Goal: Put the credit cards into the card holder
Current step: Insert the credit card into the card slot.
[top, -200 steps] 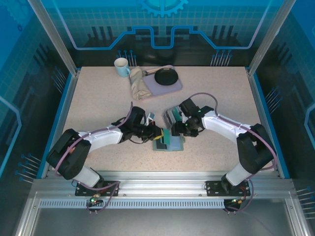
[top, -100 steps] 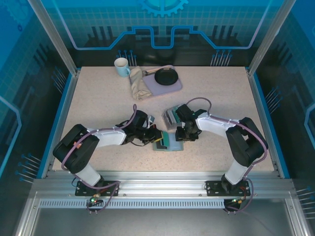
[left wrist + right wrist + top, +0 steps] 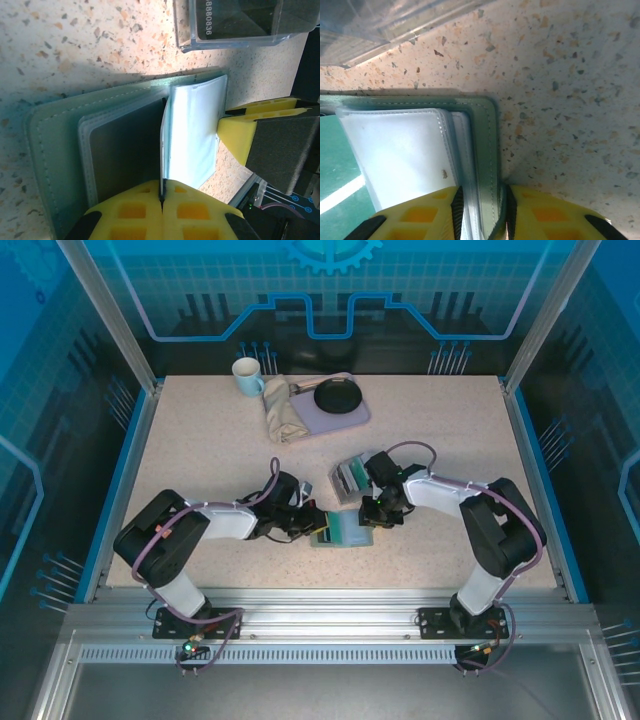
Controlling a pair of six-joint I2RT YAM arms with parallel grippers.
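Speckled table (image 3: 200, 460), card holder (image 3: 345, 532) pinched in the left jaws

The left gripper (image 3: 316, 528) now sits lower at the left edge of the card holder (image 3: 343, 534); the right gripper (image 3: 368, 519) is nearer; both arms fold tighter.

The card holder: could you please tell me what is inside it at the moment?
Inside the card holder are clear plastic sleeves; one shows a dark face, possibly a card. Whatever the other sleeves hold is covered.
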